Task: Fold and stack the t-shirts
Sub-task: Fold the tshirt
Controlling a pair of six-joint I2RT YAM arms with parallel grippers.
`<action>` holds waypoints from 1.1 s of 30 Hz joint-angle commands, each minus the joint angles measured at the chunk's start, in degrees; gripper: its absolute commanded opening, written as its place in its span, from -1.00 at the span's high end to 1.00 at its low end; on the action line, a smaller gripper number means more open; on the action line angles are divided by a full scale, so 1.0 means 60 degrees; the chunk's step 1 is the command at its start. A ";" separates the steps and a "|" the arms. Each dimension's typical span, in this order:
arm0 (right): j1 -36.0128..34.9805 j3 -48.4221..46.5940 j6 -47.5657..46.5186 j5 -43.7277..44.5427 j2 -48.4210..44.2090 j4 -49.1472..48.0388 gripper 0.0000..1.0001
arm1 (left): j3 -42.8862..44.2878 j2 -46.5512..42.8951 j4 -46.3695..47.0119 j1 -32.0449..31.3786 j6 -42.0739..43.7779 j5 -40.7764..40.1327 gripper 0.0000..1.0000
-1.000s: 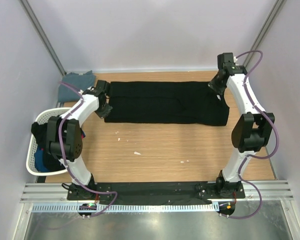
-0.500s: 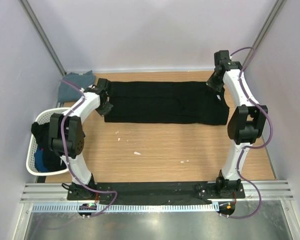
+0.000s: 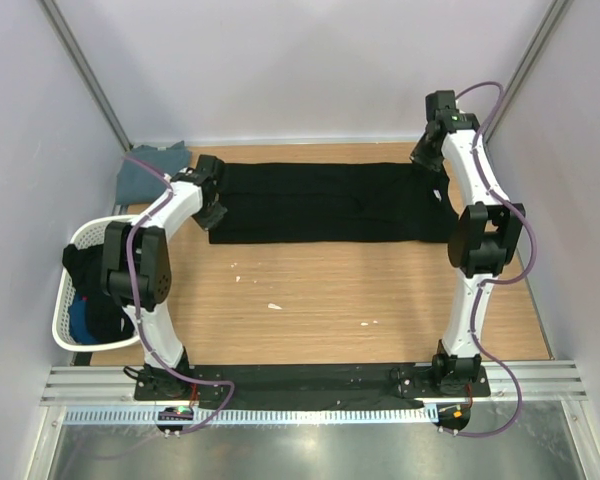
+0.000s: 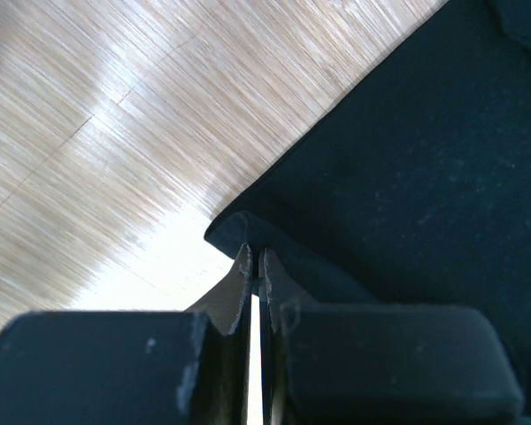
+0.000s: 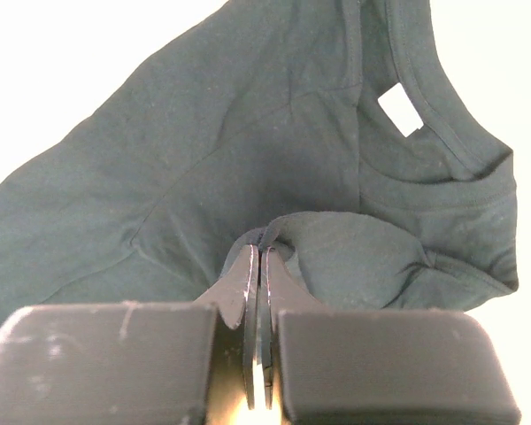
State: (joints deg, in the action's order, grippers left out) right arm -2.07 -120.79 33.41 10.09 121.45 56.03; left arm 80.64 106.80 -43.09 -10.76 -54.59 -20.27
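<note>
Two shirts show from above. The black t-shirt (image 3: 320, 205) lies flat as a long band across the upper middle of the wooden surface (image 3: 310, 300). The grey-blue t-shirt (image 3: 148, 168) is folded in the upper left corner. A white basket (image 3: 58, 310) holding dark clothes sits at the left edge. The left fingers (image 3: 212, 205) are at the band's left end and the right fingers (image 3: 427, 160) at its right end; from up here I cannot tell whether they grip.

The left wrist view settles it. At lower centre the left fingers (image 4: 246, 274), closed to a slit, pinch a corner of the black cloth, and bare wood fills the upper left.

In the right wrist view the right fingers (image 5: 250, 266) are likewise closed, on a raised fold beside the collar (image 5: 442, 150). A white label (image 5: 398, 113) at upper right is just a small speck from above.
</note>
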 commanded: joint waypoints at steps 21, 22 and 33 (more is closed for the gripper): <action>-0.0330 -0.2470 -0.0602 0.1029 0.1614 0.0139 0.98 | 0.1383 0.1125 -0.0040 0.0168 0.0280 -0.0591 1.00; -0.0330 -0.2456 -0.0617 0.1043 0.1643 0.0110 0.98 | 0.1428 0.1198 -0.0040 0.0168 0.0309 -0.0591 1.00; -0.0344 -0.2543 -0.0558 0.0882 0.2097 -0.0007 0.98 | 0.1765 0.1623 -0.0069 0.0183 0.0528 -0.0547 1.00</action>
State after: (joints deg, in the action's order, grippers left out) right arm -4.27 -133.21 30.24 14.68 133.86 57.45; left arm 89.14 115.68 -43.33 -10.04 -52.10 -21.50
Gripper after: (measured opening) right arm 0.033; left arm 0.009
